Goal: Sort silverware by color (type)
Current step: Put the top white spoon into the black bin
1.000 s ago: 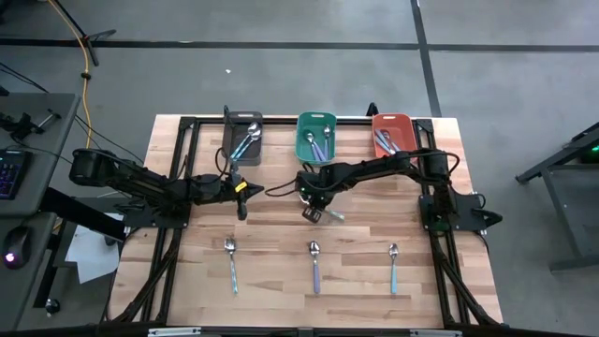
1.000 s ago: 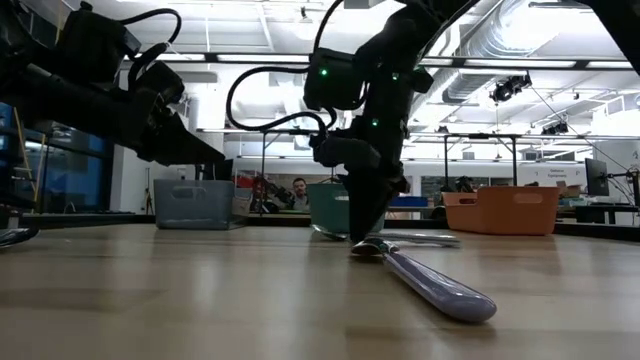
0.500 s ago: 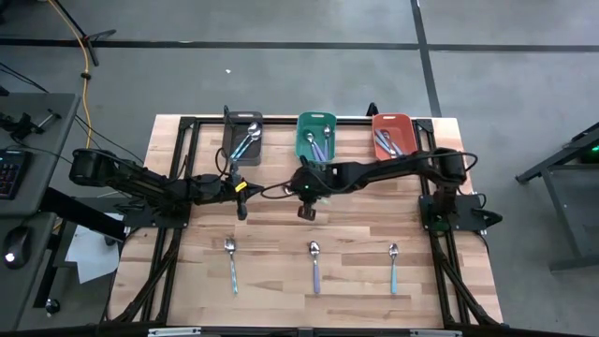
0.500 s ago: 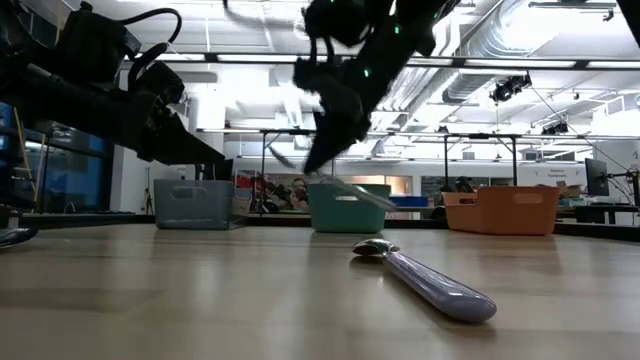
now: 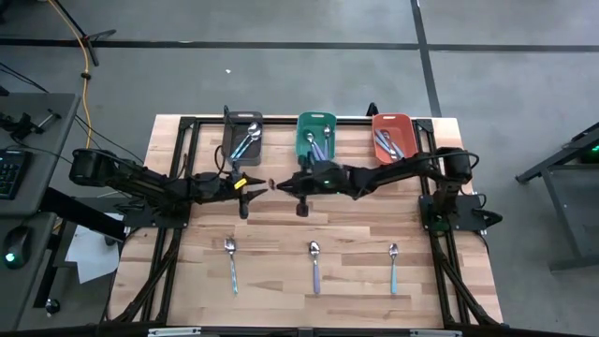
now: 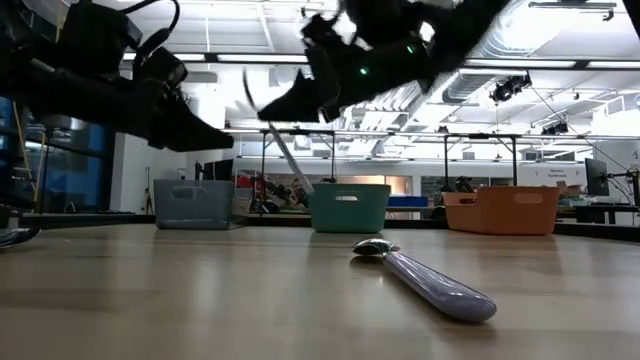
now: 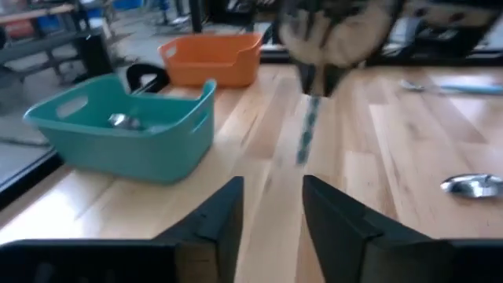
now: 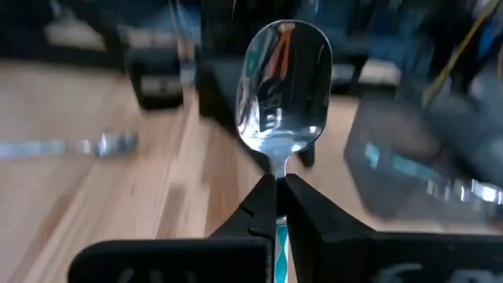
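My right gripper (image 5: 284,185) hangs above the table's middle, in front of the teal bin (image 5: 316,139), shut on a spoon (image 8: 283,79) with a shiny bowl and a teal handle (image 7: 306,134). My left gripper (image 5: 251,184) stands open just left of it, fingers (image 7: 228,216) pointing at the spoon, touching nothing. Three spoons lie flat in a near row: one (image 5: 231,262) on the left, a lilac-handled one (image 5: 315,265) in the middle, one (image 5: 393,265) on the right. The dark grey bin (image 5: 245,139), the teal bin and the orange bin (image 5: 393,134) each hold spoons. My right gripper pinches the spoon's neck (image 8: 277,167), where bowl meets handle, between its two fingers. The fingers come roughly level from the table's right. The bowl stands out ahead of the fingertips and the teal handle (image 6: 300,170) slants down behind them. The spoon is lifted clear of the table.
The three bins stand in a row along the far edge. A black frame (image 5: 187,126) runs round the table. Bare wood lies between the bins and the near row of spoons. People and shelves show in the room beyond.
My right gripper has risen from the table with the teal-handled spoon, lifting it clear. It has swung toward the table's left, toward my left gripper, and tipped from pointing down to roughly level. My left gripper has opened.
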